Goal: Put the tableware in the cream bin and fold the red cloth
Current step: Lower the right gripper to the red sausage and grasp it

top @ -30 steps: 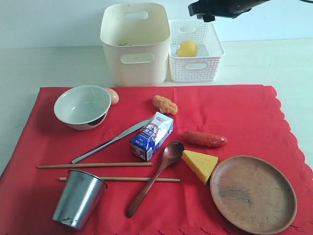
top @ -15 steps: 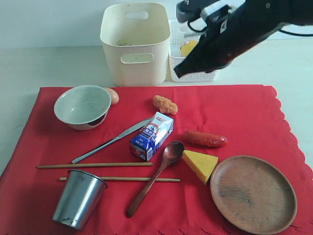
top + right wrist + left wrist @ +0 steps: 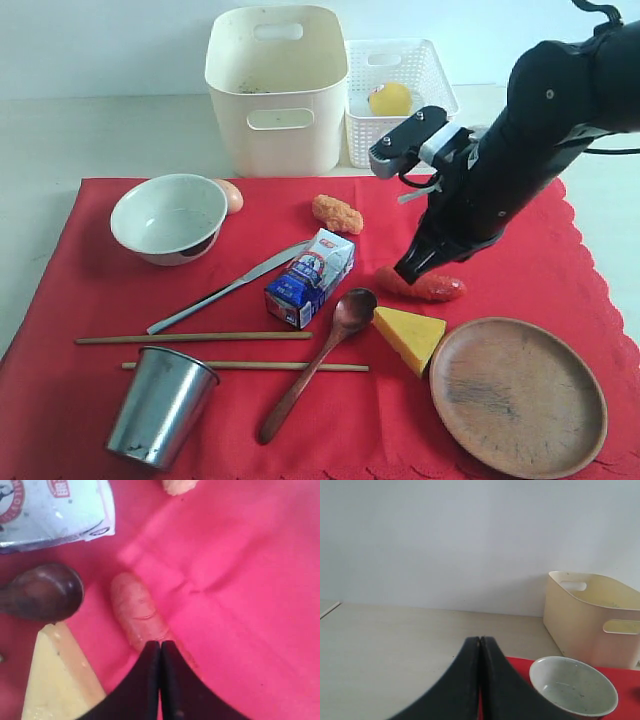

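Observation:
The red cloth [image 3: 500,230] lies flat under everything. On it are the pale bowl [image 3: 168,215], steel cup [image 3: 160,405], knife [image 3: 225,290], two chopsticks [image 3: 190,338], dark wooden spoon [image 3: 315,360] and brown plate [image 3: 517,395]. The cream bin [image 3: 277,85] stands behind the cloth. My right gripper [image 3: 405,272] is shut and empty, its tips [image 3: 160,643] just over the sausage [image 3: 137,612]. My left gripper [image 3: 481,640] is shut and empty, off the cloth's left edge, near the bowl [image 3: 572,685] and the bin [image 3: 592,615]. It does not show in the exterior view.
Food lies among the tableware: a milk carton [image 3: 310,277], cheese wedge [image 3: 408,335], sausage [image 3: 435,287], fried nugget [image 3: 337,213] and an egg [image 3: 232,196] behind the bowl. A white lattice basket [image 3: 400,140] beside the bin holds a lemon [image 3: 389,98].
My right arm has swung down from above the white basket to just over the sausage. Nothing on the cloth has moved.

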Available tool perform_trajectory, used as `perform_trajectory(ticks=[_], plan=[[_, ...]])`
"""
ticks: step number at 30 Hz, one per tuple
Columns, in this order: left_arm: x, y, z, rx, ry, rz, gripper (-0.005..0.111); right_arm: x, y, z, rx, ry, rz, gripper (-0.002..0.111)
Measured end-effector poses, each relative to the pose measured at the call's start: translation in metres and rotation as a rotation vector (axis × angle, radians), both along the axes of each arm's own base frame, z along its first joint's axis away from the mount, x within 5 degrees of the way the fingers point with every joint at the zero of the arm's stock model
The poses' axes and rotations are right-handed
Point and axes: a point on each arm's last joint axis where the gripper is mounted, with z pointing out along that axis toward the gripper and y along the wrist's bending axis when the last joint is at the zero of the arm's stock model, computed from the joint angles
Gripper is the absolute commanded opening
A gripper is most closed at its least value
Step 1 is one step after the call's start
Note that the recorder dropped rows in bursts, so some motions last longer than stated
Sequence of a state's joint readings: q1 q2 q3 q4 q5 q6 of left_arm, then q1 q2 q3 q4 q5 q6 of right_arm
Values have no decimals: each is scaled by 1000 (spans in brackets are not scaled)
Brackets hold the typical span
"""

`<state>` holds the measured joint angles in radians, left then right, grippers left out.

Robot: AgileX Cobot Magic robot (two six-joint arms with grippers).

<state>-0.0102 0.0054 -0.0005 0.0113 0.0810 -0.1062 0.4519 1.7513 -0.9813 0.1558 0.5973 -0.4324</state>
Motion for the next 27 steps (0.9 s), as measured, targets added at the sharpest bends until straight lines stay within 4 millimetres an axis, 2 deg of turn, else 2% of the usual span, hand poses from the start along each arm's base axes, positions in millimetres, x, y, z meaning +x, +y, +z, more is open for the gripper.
perform_trajectory(ticks=[8, 11, 17, 21, 25, 27], plan=[[0, 0, 0, 0, 0, 0, 3, 2, 4, -23, 14, 45, -5, 45], [0, 0, 0, 0, 0, 0, 3, 4, 5, -32, 1, 50, 27, 51], [0, 0, 0, 0, 0, 0, 3, 5, 5, -54, -31, 93, 68, 51], [0, 0, 0, 0, 0, 0, 3, 6, 5, -55, -32, 88, 73, 50], [0, 0, 0, 0, 0, 0, 3, 6, 5, -55, -32, 86, 73, 44], [0, 0, 0, 0, 0, 0, 3, 6, 5, -55, -31, 84, 73, 36]])
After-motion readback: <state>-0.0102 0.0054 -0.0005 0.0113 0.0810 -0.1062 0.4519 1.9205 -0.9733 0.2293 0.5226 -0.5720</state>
